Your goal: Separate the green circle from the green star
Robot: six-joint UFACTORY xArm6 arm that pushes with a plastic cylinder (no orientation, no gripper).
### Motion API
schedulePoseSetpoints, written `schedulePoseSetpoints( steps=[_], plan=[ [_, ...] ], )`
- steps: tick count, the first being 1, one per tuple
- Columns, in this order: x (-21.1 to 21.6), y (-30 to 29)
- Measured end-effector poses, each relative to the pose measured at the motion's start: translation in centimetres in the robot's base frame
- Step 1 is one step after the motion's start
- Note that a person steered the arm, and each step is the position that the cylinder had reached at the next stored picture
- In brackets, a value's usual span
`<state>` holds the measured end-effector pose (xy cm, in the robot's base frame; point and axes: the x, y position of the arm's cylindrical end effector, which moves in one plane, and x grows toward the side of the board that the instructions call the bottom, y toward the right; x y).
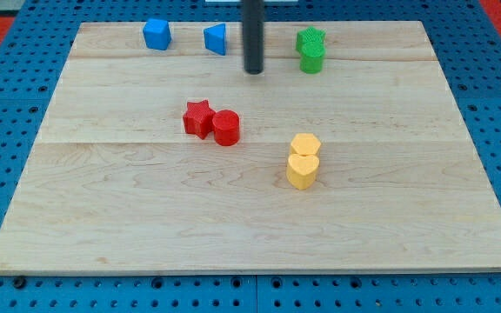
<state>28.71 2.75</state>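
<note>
Tip (253, 71) sits bare, touching nothing, just left of green circle (311, 59), which touches green star (310, 39) above it at bench (233, 235) top edge; circle likely light, rigid, slides readily if pushed side-on at the seam.

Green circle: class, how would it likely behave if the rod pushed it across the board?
The green circle looks squat and flat-based, so it should slide, not tip. It touches the green star, so that might move too. My tip sits to its left.
</note>
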Motion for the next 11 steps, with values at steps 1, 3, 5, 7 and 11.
schedulePoseSetpoints(
  steps=[1, 3, 5, 7, 11],
  plan=[
    [-1.8, 5.5],
    [-1.7, 8.0],
    [-0.8, 6.7],
    [0.8, 9.0],
    [-0.4, 15.0]
  ],
)
